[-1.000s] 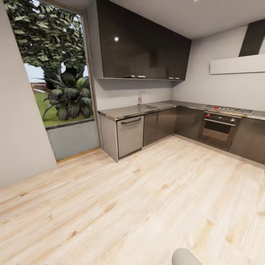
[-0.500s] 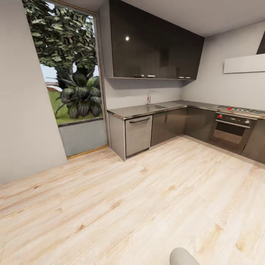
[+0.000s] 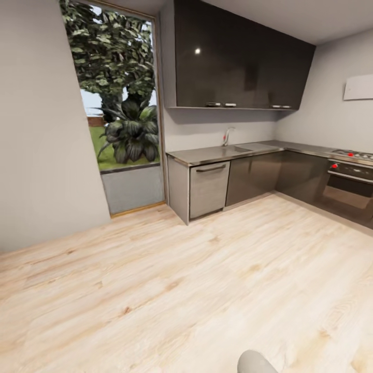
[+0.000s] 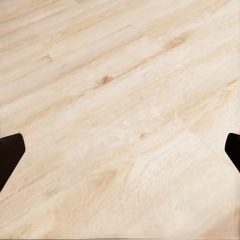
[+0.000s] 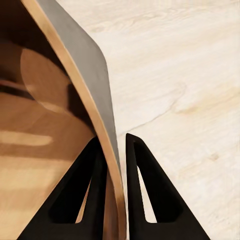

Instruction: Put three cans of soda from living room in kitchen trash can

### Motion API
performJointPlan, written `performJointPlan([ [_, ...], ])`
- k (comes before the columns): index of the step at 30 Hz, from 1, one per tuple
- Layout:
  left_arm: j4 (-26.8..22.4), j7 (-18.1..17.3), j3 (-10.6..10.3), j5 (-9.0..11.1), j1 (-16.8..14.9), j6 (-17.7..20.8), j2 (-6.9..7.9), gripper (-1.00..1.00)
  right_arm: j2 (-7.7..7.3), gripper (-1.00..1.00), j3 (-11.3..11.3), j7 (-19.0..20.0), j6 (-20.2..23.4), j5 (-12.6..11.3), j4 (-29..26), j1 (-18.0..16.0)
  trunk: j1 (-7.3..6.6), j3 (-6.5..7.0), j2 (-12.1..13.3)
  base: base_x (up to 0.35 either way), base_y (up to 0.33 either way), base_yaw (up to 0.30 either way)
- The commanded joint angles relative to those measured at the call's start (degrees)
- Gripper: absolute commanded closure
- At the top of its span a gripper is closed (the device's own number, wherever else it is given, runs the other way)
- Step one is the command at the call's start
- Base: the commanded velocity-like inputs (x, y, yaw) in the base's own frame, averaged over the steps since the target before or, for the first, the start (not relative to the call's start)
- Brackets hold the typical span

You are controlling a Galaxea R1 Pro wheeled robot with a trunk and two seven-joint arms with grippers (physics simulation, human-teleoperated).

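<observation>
In the right wrist view my right gripper (image 5: pixel 112 139) is shut on the rim wall of the tash can (image 5: pixel 82 60), one black finger inside and one outside. The bin is light grey outside and brown inside, and its round bottom shows bare where I can see it. The three can of soda are out of view. My left gripper (image 4: pixel 122 145) is open over pale wood floor, its dark fingertips (image 4: pixel 10 155) wide apart with nothing between them. A light grey rounded shape (image 3: pixel 254 362) sits at the bottom edge of the head view.
This is the kitchen: glossy dark upper cabinets (image 3: pixel 238 57), a steel counter (image 3: pixel 217 153) with a sink tap (image 3: pixel 226 135), a dishwasher front (image 3: pixel 209 189), and an oven with red knobs (image 3: pixel 349 184) at the right. A tall window (image 3: pixel 122 114) is on the left. Pale wood floor (image 3: pixel 181 280) stretches ahead.
The whole head view has shifted: cabinets, counter and window slid rightward in the picture and the oven neared the right edge, so the camera turned left. Nothing in the room moved.
</observation>
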Motion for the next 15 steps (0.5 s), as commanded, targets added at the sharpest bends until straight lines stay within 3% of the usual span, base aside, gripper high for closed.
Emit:
performJointPlan([
  [1,0.00,0.00,0.01,0.00,0.00,0.00,0.00,-1.00,0.00,1.00,-1.03,0.31,0.02,-0.30,-0.12,-0.03,0.00,-0.04,0.00,0.000,-0.267,0.213],
  [15,0.00,0.00,-0.01,0.00,0.00,-0.07,0.00,-1.00,0.34,1.00,-1.11,0.27,0.02,-0.25,-0.11,-0.03,0.00,-0.60,0.00,0.000,-0.283,0.213],
])
